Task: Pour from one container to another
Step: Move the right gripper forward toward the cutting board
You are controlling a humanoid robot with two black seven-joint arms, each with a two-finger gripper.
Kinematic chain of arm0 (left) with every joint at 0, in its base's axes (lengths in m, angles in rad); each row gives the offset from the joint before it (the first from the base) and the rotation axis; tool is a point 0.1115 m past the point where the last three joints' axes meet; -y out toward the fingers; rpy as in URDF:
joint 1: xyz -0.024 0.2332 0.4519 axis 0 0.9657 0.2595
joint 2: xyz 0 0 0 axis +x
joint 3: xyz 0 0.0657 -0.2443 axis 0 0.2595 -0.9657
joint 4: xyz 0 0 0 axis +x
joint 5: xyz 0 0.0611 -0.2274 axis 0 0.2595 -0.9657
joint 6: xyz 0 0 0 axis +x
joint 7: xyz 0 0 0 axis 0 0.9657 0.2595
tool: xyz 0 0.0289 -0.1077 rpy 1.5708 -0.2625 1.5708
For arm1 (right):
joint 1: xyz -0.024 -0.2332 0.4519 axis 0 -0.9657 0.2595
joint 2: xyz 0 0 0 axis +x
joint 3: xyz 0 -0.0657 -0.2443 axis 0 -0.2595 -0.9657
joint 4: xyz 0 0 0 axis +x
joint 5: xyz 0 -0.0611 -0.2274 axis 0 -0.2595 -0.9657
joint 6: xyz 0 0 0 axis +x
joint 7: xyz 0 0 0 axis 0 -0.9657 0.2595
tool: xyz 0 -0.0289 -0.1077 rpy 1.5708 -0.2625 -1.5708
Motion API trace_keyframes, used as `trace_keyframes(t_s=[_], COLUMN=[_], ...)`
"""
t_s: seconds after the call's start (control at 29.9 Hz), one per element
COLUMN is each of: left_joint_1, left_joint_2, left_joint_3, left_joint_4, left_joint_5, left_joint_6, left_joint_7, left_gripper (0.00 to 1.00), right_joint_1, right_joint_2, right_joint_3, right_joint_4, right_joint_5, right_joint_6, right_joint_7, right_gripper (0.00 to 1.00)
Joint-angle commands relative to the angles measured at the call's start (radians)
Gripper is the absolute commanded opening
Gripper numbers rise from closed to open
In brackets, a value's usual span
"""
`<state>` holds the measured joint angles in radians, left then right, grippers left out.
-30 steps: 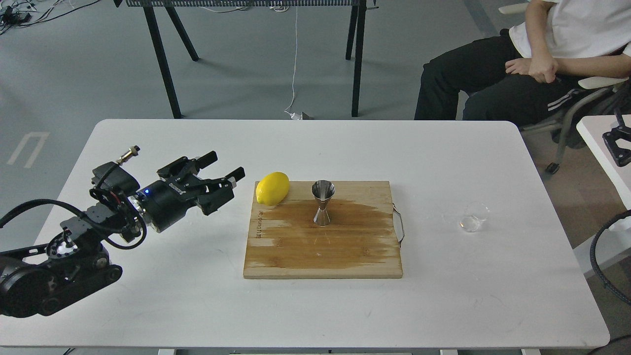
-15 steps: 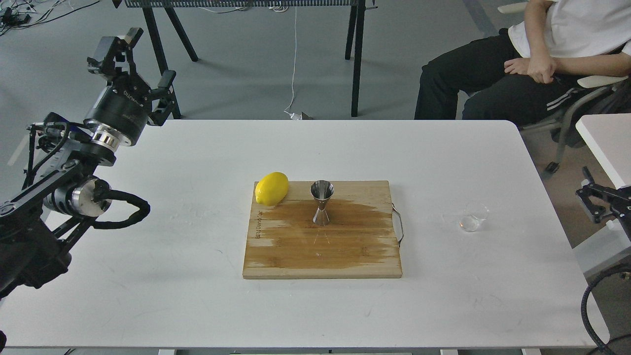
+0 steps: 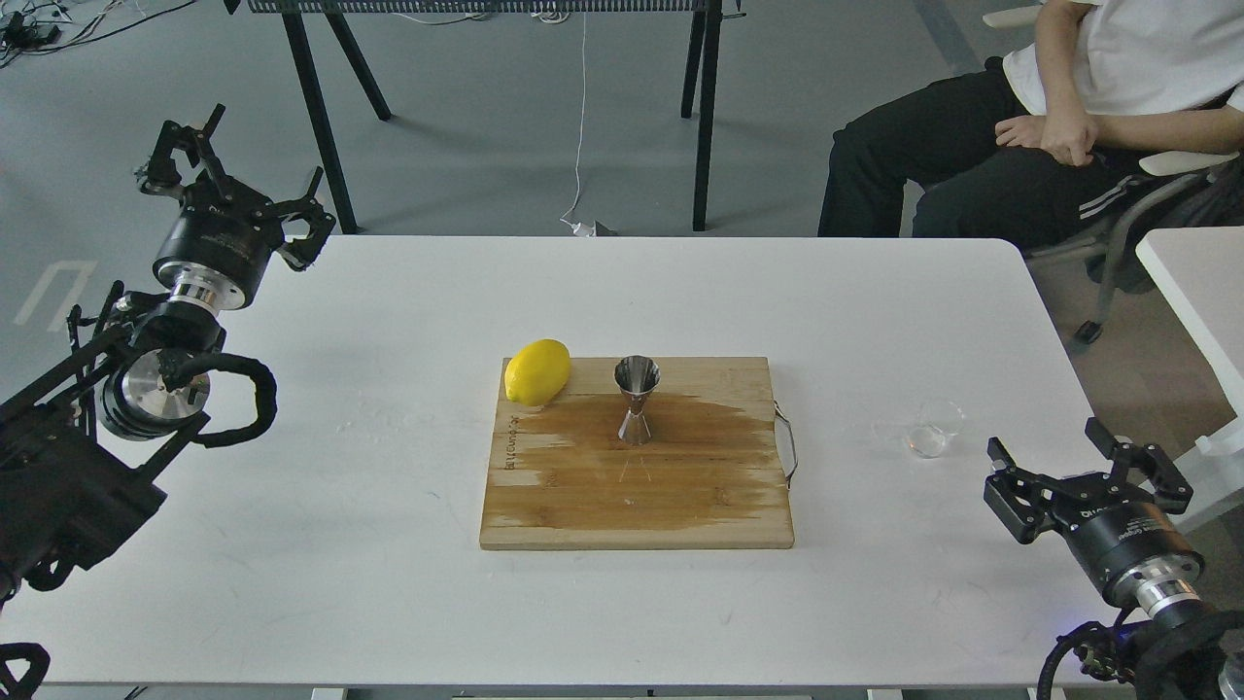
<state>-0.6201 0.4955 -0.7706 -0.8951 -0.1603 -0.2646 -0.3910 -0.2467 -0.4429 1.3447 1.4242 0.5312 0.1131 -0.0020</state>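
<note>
Barely visible clear glass cup [image 3: 934, 429] nr open right gripper [image 3: 1081, 465].

Yellow lemon [image 3: 536, 371], shiny steel jigger [image 3: 637, 400], brown wet-darkened board [image 3: 637, 486], white table [image 3: 389, 544], black claws.

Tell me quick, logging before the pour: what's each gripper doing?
Left gripper: open, holding nothing, raised at the table's far left corner.
Right gripper: open, empty, near the glass cup.

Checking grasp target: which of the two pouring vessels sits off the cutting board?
The clear glass cup: it stands on the bare white table near the right gripper. The steel jigger stands on the board.
</note>
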Motion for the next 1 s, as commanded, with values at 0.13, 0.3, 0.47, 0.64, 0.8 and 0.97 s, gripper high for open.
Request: trace_keyframes(t_s=[0.13, 0.3, 0.47, 0.64, 0.8, 0.97], left_joint_1=[-0.004, -0.006, -0.006, -0.004, -0.003, -0.004], left_joint_2=[0.002, 0.008, 0.017, 0.017, 0.017, 0.020], left_joint_3=[-0.018, -0.015, -0.013, -0.012, -0.010, -0.013], left_joint_4=[0.004, 0.004, 0.005, 0.007, 0.007, 0.007], left_joint_5=[-0.005, -0.004, -0.002, -0.002, -0.001, -0.001], left_joint_6=[0.001, 0.001, 0.001, 0.001, 0.004, 0.004], left_joint_7=[0.007, 0.006, 0.007, 0.007, 0.004, 0.003], left_gripper=[1.00, 1.00, 1.00, 1.00, 1.00, 1.00], right_joint_1=[0.142, 0.251, 0.348, 0.389, 0.415, 0.435], right_joint_2=[0.081, 0.128, 0.162, 0.193, 0.196, 0.211], right_joint_3=[-0.013, -0.029, -0.117, -0.127, -0.127, -0.128], right_joint_4=[-0.086, -0.192, -0.318, -0.376, -0.413, -0.459], right_joint_5=[-0.005, -0.008, -0.010, -0.010, -0.013, -0.011], right_joint_6=[-0.252, -0.337, -0.329, -0.326, -0.305, -0.271], right_joint_7=[0.002, 0.002, 0.005, 0.005, -0.003, -0.006], right_gripper=[1.00, 1.00, 1.00, 0.99, 0.91, 0.84])
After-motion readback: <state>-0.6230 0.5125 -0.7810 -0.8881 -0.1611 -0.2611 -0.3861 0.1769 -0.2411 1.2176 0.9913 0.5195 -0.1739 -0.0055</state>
